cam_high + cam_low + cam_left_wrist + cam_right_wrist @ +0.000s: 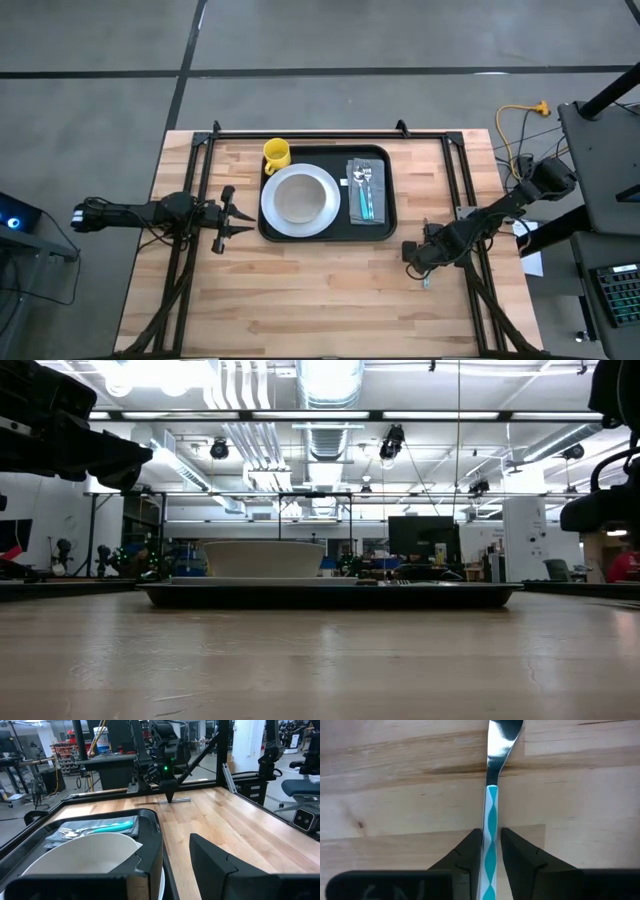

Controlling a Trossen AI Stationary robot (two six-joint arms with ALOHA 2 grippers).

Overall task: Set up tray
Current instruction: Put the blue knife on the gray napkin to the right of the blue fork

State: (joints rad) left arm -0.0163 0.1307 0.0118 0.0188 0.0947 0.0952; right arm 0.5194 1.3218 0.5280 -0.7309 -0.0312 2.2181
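The black tray (325, 228) lies at the table's far middle. On it are a round white plate (300, 198), a yellow cup (276, 153) in its far left corner, and a grey napkin (366, 190) carrying a fork and a teal-handled utensil. Another teal-handled utensil (490, 820) lies flat on the wood to the right of the tray. My right gripper (415, 256) stands over it, pointing down and part open around its handle. My left gripper (238, 213) hovers open just left of the tray, touching nothing; the left wrist view shows the plate (85, 852) ahead of it. My right gripper has the utensil's teal-and-white handle (490, 852) between its two fingers, not yet pinched. It comes from above, pointing down, with one finger on either long side of the handle. The utensil lies flat on the table, its metal end (502, 740) pointing away from the fingers.
Black frame rails run along the table's far edge (320, 132) and slant down both sides. Bare wood (320, 300) fills the near half of the table. Cables and equipment (520, 130) sit beyond the right edge.
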